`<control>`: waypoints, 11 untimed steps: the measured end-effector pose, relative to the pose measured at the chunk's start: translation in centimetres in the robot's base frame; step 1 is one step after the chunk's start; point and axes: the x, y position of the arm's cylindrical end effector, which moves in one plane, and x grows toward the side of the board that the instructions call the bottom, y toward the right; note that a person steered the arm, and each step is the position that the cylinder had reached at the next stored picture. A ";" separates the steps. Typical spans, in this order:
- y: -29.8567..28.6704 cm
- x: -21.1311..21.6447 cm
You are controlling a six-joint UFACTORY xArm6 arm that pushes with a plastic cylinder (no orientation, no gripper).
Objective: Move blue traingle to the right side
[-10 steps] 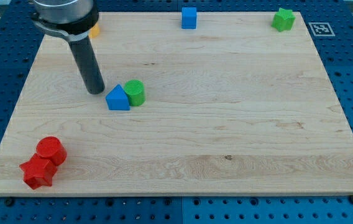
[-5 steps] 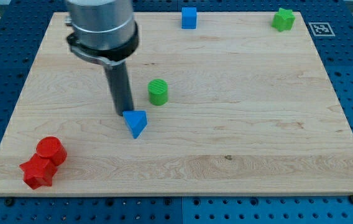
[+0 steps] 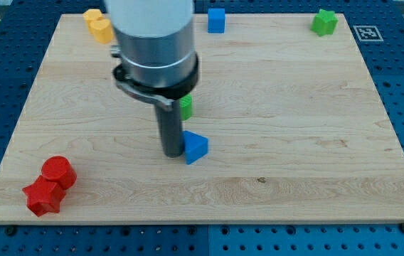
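The blue triangle (image 3: 195,147) lies near the middle of the wooden board (image 3: 294,142). My tip (image 3: 171,152) rests on the board, touching the triangle's left side. The green cylinder (image 3: 186,107) stands just above the triangle and is partly hidden behind the rod.
A blue cube (image 3: 217,20) sits at the top edge and a green star-like block (image 3: 324,22) at the top right corner. Yellow blocks (image 3: 98,24) lie at the top left. A red cylinder (image 3: 57,171) and a red star block (image 3: 43,196) sit at the bottom left.
My tip has moved right and down the view, pushing the blue triangle right. The triangle has separated from the green cylinder, which was knocked a little to the right.
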 end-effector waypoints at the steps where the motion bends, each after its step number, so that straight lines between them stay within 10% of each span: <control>1: 4.4 0.0; 4: 16.7 2.8; 11: 16.7 -4.5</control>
